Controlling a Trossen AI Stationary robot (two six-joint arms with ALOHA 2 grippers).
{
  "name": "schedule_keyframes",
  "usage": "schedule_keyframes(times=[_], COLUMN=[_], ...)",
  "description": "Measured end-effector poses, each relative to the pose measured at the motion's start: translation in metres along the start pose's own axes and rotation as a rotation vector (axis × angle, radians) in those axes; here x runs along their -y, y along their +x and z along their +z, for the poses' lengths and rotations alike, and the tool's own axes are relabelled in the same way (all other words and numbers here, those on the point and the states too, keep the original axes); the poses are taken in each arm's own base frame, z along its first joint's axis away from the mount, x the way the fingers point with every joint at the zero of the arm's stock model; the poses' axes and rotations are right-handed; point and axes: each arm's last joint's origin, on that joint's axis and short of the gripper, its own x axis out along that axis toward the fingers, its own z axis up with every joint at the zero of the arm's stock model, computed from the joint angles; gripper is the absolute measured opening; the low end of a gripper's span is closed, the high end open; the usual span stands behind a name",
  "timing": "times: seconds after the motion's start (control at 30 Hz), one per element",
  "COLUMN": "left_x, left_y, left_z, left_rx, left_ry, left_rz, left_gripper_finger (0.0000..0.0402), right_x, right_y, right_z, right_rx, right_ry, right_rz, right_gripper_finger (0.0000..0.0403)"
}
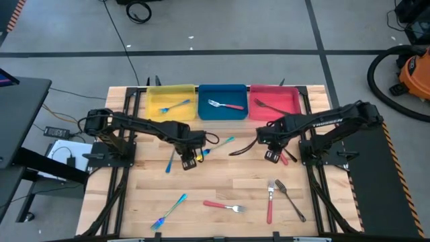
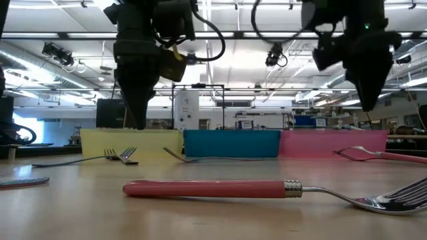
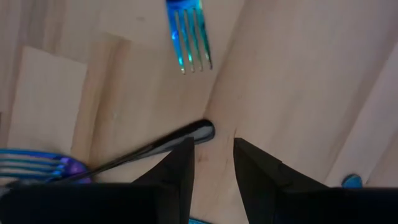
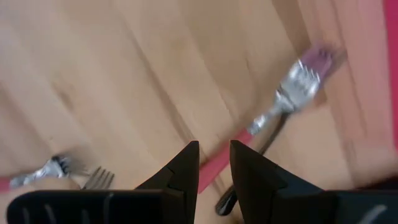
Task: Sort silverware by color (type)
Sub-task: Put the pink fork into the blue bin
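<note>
Silverware lies scattered on the wooden table. My left gripper (image 1: pixel 188 161) points down, open, a little above the table (image 2: pixel 133 123). Just beyond its fingertips (image 3: pixel 211 162) lies the end of a dark utensil's handle (image 3: pixel 200 132), with blue forks (image 3: pixel 189 37) (image 3: pixel 31 165) nearby. My right gripper (image 1: pixel 272 154) also points down, open and clear of the table (image 2: pixel 369 107). It stands over a red-handled fork (image 4: pixel 283 102) that lies across a dark utensil (image 4: pixel 227 199). The fork's red handle (image 4: pixel 214 165) shows through the gap between the fingers.
Yellow (image 1: pixel 171 101), blue (image 1: pixel 222 101) and red (image 1: pixel 275 101) trays stand along the far edge, each with a utensil in it. Near the front edge lie an iridescent utensil (image 1: pixel 169 212), two red-handled forks (image 1: pixel 225 206) (image 1: pixel 270 202) and a dark fork (image 1: pixel 290 200).
</note>
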Motion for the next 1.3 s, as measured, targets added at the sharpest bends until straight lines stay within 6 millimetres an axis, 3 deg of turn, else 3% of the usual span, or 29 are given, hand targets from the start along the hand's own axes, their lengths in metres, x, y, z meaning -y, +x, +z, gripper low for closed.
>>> schedule_keyframes(times=[0.47, 0.77, 1.3], left_x=[0.007, 0.007, 0.007], left_y=[0.000, 0.000, 0.000], left_z=[0.001, 0.001, 0.001], left_rx=[0.034, 0.038, 0.037], left_ry=[0.153, 0.204, 0.267], left_rz=[-0.010, 0.007, 0.009], left_gripper_finger=[0.0112, 0.0112, 0.0112], right_x=[0.015, 0.011, 0.026], right_y=[0.047, 0.055, 0.055], right_z=[-0.027, -0.024, -0.009], right_rx=[-0.121, -0.085, 0.071], right_ry=[0.242, 0.267, 0.371], right_rz=[-0.121, -0.044, -0.150], right_gripper_finger=[0.0099, 0.0099, 0.0099])
